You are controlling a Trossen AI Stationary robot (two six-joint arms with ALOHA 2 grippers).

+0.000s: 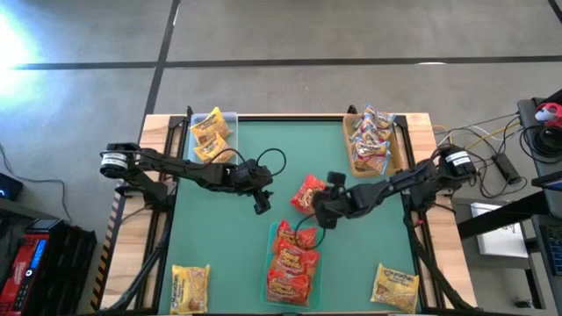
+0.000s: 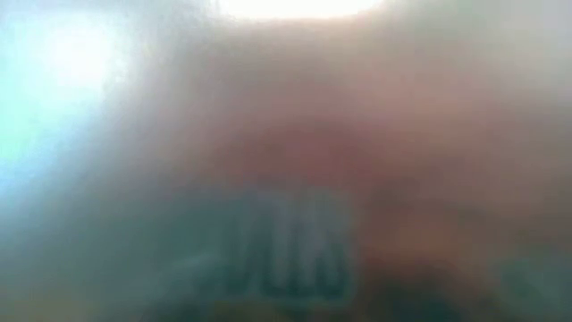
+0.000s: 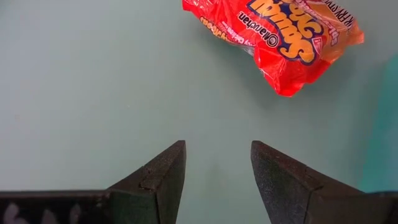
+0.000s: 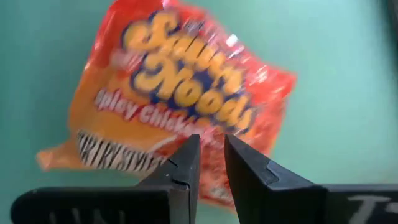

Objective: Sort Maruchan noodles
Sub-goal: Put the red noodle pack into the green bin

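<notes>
Hovering over mid-surface, right claw poised just above a lone red-orange noodle packet, fingers nearly closed with only a slim gap, the packet's edge seen between and behind them in the right wrist view; cannot tell whether film is actually pinched. Left claw spread and empty, waiting near the same packet's other side.

Judged light and crinkly: thin slick plastic around a brittle noodle block, likely to slide or fold under a loose pinch (and to crack if squeezed across the middle). Best taken at a sealed end seam or a puffed corner, where film bunches and gives purchase.

Elsewhere: red-orange packets piled in a tray at the near edge, yellow ones in a far-left tray, pink-labelled ones in a far-right tray, loose yellow packets at both near corners.
</notes>
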